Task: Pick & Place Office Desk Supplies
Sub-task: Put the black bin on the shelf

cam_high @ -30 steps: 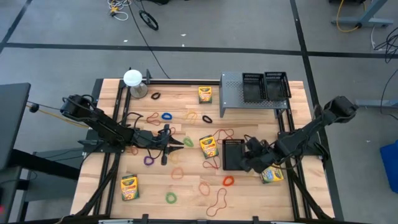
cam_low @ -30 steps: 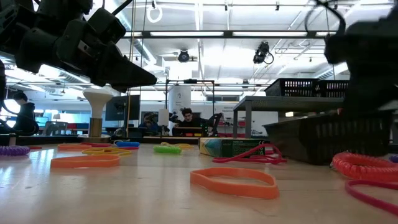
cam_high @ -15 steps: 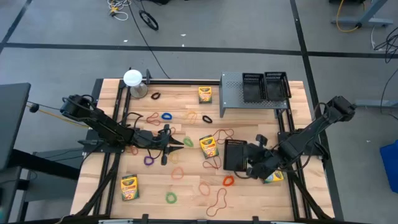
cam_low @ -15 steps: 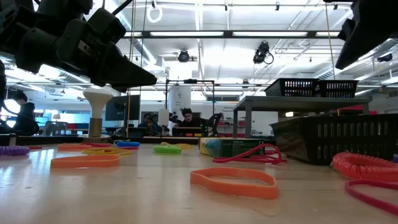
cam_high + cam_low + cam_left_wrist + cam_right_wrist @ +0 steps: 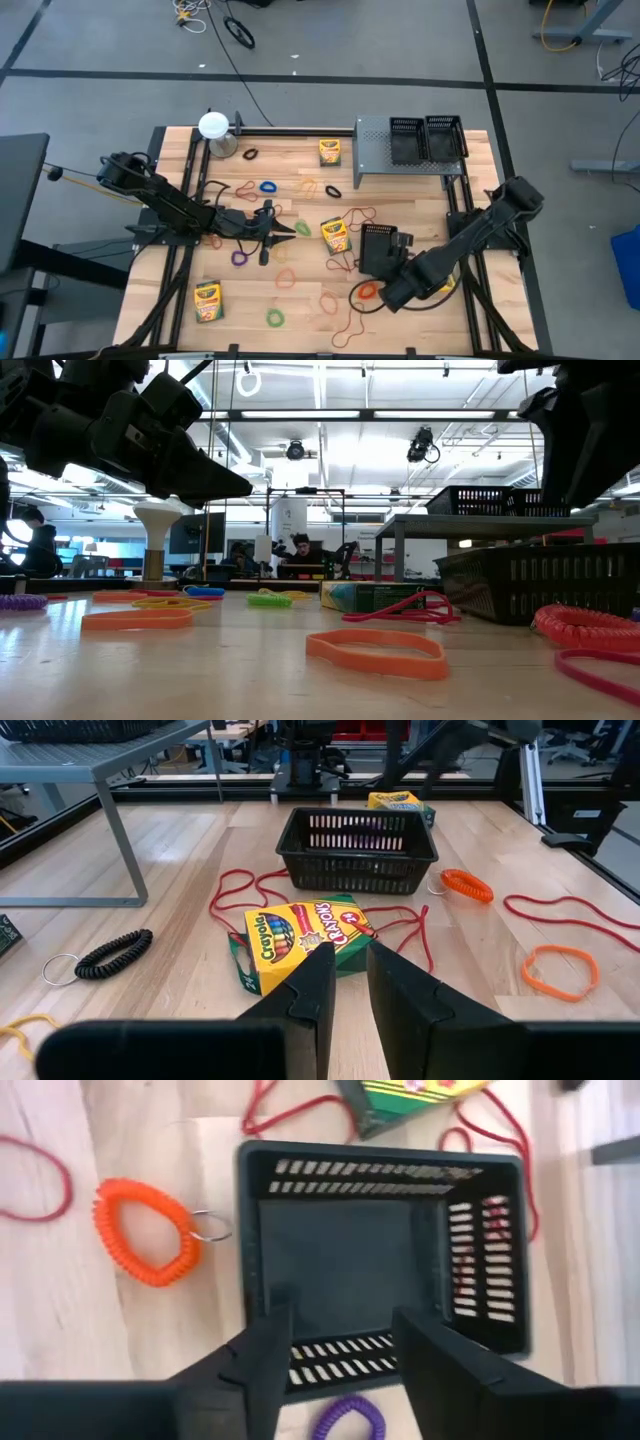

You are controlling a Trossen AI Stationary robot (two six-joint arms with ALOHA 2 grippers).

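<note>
**Right gripper over basket, orange coil just beside it**

Hovering right gripper (image 5: 340, 1325) above the near rim of the small black basket (image 5: 380, 1155), fingers spreading wide, holding nothing and touching nothing. Looking at the orange coil band (image 5: 145, 1230) as the likely next target: lying flat on the table just outside 1 side wall of the basket, its oval's long axis running roughly along that wall, its metal ring pointing toward the basket. Needing a short sideways shift off the basket to get there. Also lying just outside the basket's near wall: 1 purple coil (image 5: 350, 1420).

Waiting left gripper (image 5: 345, 965) well away from the basket, beyond a crayon box (image 5: 300, 935), fingers nearly pressing together, pinching nothing. Sitting far nearer the coil: the right arm.
</note>
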